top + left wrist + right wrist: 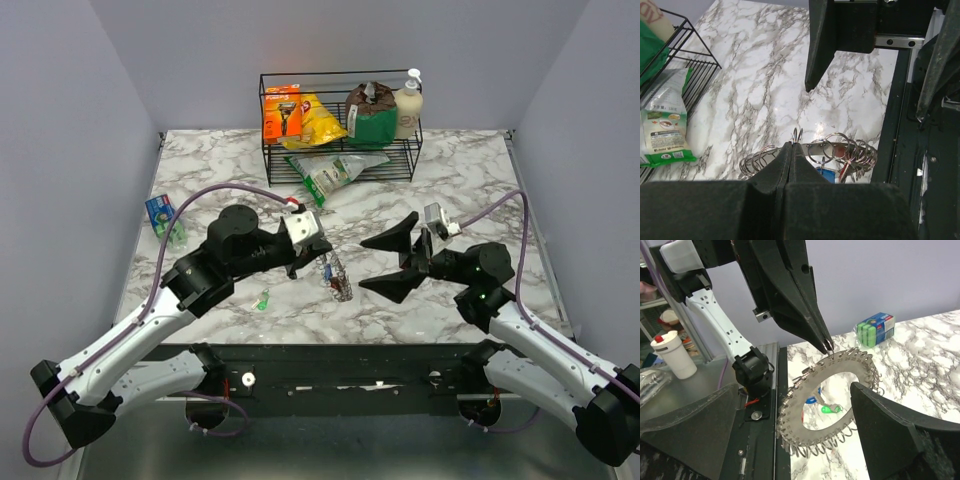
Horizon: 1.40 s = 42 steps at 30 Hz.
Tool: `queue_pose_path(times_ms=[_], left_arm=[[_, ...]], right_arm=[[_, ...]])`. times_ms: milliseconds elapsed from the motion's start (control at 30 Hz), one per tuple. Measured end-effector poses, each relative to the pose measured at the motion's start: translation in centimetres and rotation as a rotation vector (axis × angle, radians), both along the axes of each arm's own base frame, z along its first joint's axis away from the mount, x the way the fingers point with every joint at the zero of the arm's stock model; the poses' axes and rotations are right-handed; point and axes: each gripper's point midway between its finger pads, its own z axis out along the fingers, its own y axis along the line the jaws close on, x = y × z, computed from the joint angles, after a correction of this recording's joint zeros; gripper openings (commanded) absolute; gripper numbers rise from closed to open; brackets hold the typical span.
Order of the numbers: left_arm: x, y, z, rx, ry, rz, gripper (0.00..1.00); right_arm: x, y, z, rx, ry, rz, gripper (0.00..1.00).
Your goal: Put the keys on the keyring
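Note:
The keyring [338, 278] is a flat silver ring plate fringed with many small wire rings. It hangs tilted above the table's middle. My left gripper [322, 262] is shut on one small ring at its top edge, as the left wrist view shows [791, 145]. A blue-headed key [826, 175] hangs under the keyring [840, 150]. A green-headed key [263, 299] lies on the marble to the left; it shows through the keyring's [792, 412] hole as a green key [829, 409]. My right gripper [363, 264] stands wide open just right of the ring, holding nothing [794, 387].
A black wire rack [340, 125] with packets and a bottle stands at the back. A green and white packet [330, 172] sticks out from its lower shelf. A blue and green box [160, 213] sits at the left edge. The table's front edge runs just below the ring.

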Motion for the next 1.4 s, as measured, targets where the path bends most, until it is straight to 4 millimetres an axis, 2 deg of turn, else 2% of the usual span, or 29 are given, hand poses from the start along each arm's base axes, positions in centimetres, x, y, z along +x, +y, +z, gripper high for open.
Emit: queue_pose_path(times_ms=[200,300,467,567,733,833,1000,1100,1233,1400], left_arm=[[1.8,-0.3,-2.2,0.017,0.076,0.078,0.00],[3.8,-0.1,-3.9,0.021,0.140,0.139,0.00],[7.4,1.7,-6.2,0.002,0.241,0.268,0.00],[9.1,2.8,-6.6,-0.025,0.280,0.336,0.00],[10.7,4.5,-6.1,-0.053,0.298,0.411,0.00],[11.3,5.7,-5.1,-0.054,0.299,0.448,0.00],[12.2,8.6,-1.1,-0.080,0.240,0.520,0.00],[12.2,10.4,1.3,-0.106,0.207,0.560,0.00],[12.0,11.6,3.6,-0.135,0.185,0.577,0.00],[11.1,12.1,5.7,-0.161,0.181,0.574,0.00]], right_arm=[[0.5,0.1,-1.1,-0.033,0.030,-0.022,1.00],[1.0,0.0,-1.6,-0.046,0.047,-0.043,1.00],[1.7,-0.1,-2.8,-0.064,0.083,-0.085,1.00],[1.9,-0.1,-4.0,-0.085,0.110,-0.099,1.00],[2.6,0.3,-6.0,-0.128,0.155,-0.101,1.00],[3.3,0.8,-7.7,-0.161,0.199,-0.096,1.00],[4.3,2.3,-11.7,-0.233,0.298,-0.054,1.00],[4.6,3.8,-13.6,-0.272,0.348,-0.011,0.99],[4.9,7.0,-14.5,-0.296,0.366,0.064,0.94],[6.4,12.6,-14.4,-0.286,0.340,0.165,0.90]])
